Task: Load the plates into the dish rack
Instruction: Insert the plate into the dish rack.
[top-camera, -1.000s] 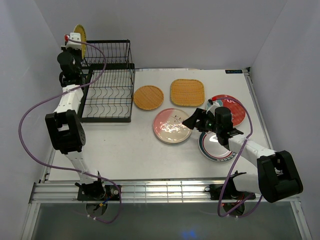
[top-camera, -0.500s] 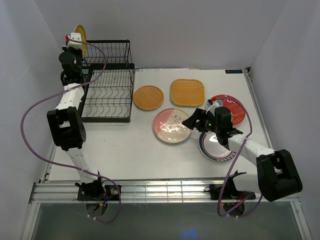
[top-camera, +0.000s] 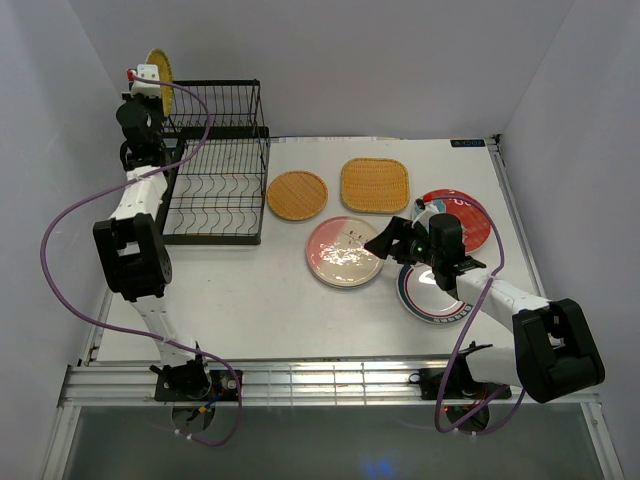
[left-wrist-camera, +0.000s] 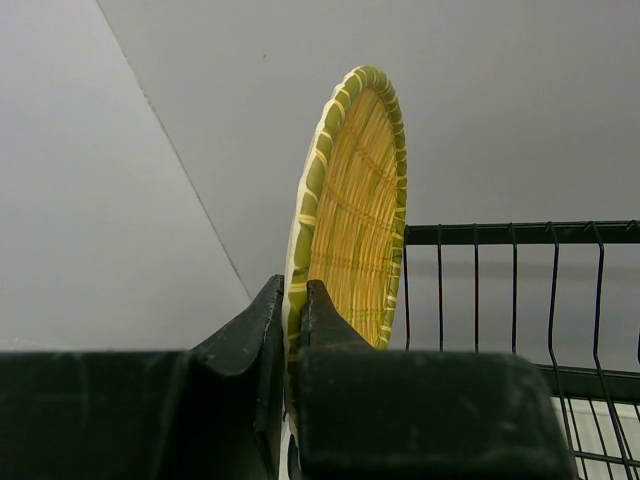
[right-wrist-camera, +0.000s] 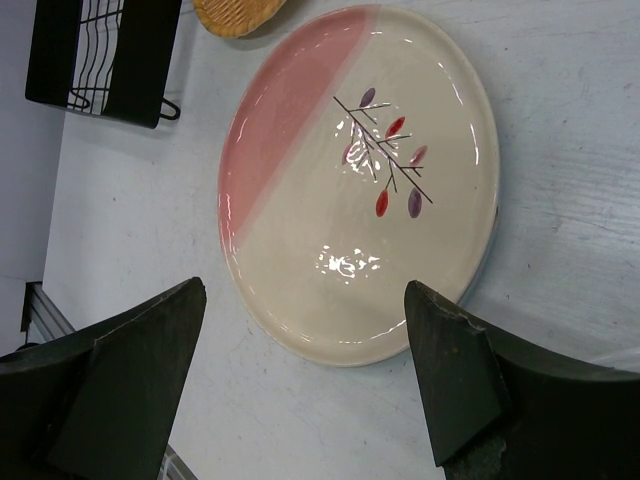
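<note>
My left gripper (top-camera: 148, 84) is shut on the rim of a yellow woven plate with a green edge (top-camera: 158, 67). It holds the plate upright above the rear left corner of the black wire dish rack (top-camera: 215, 190). The left wrist view shows both fingers (left-wrist-camera: 320, 310) pinching the plate (left-wrist-camera: 360, 200), with the rack's rear wires (left-wrist-camera: 520, 235) behind. My right gripper (top-camera: 388, 240) is open and empty, hovering over the near right edge of the pink-and-white plate (top-camera: 343, 252), which also shows in the right wrist view (right-wrist-camera: 360, 180). All the rack's slots are empty.
A round orange woven plate (top-camera: 297, 194) and a rounded-square one (top-camera: 375, 185) lie behind the pink plate. A red plate (top-camera: 462, 215) lies at the right. A white plate with ringed rim (top-camera: 428, 300) lies under my right arm. The rack corner (right-wrist-camera: 110, 60) shows in the right wrist view.
My left arm has barely moved, with the yellow plate still held above the rack's rear left corner. The right arm has not moved.
</note>
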